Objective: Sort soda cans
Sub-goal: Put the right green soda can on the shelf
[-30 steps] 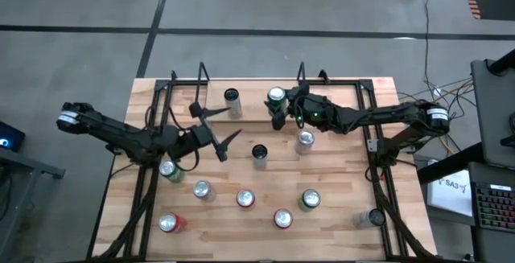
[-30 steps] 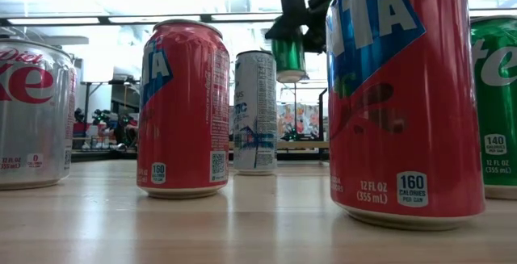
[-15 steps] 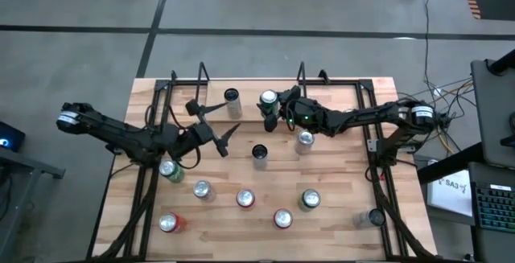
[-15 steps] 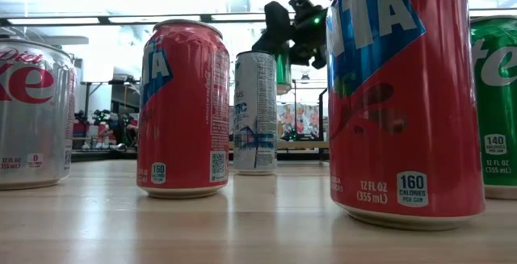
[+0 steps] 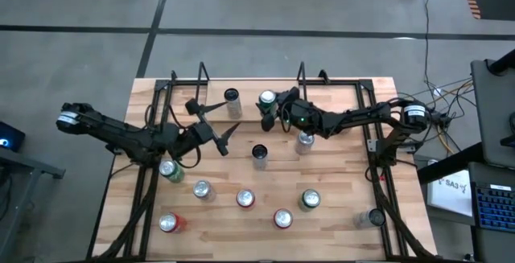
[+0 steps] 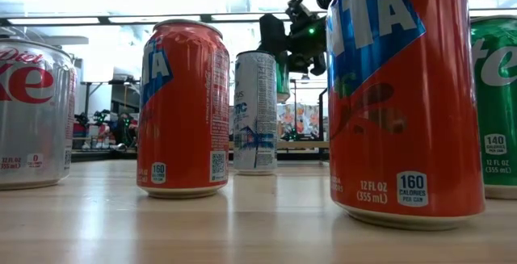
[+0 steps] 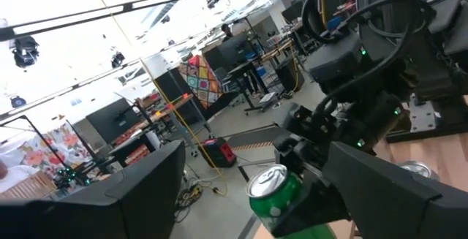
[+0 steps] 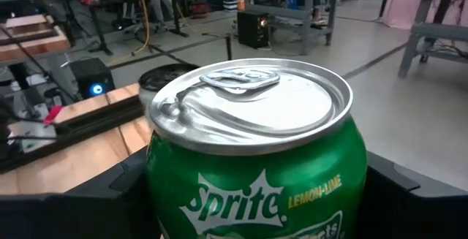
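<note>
Near the far edge of the wooden surface (image 5: 338, 215), we see a green Sprite can with a silver top (image 5: 267, 99) held in the right claw (image 5: 270, 112), whose dark fingers press against both sides of its body. In the low view this green can (image 6: 282, 78) hangs clear above the boards, behind the nearer cans. In the right wrist view its pull tab and lemon-lime label (image 8: 252, 158) fill the picture, and the left wrist view shows it upright (image 7: 276, 199) in the other arm's grip.

Just beside it, toward the left, we see a slim can with a dark top (image 5: 232, 98) standing near the far edge. A silver-topped can (image 5: 304, 141) stands close under the right arm, and a dark-topped silver can (image 5: 259, 154) stands near the middle of the surface.

Nearer the front we count a red can (image 5: 245, 199), a second red can (image 5: 282, 218), a green can (image 5: 310, 200), a silver can (image 5: 201, 189), a red can at the left front (image 5: 169, 223) and a pale can standing at the right front (image 5: 372, 217). A green can (image 5: 169, 169) stands just beneath the left arm.

The left claw (image 5: 216, 130) hovers over the left half of the surface with its fingers spread wide and nothing between them.
</note>
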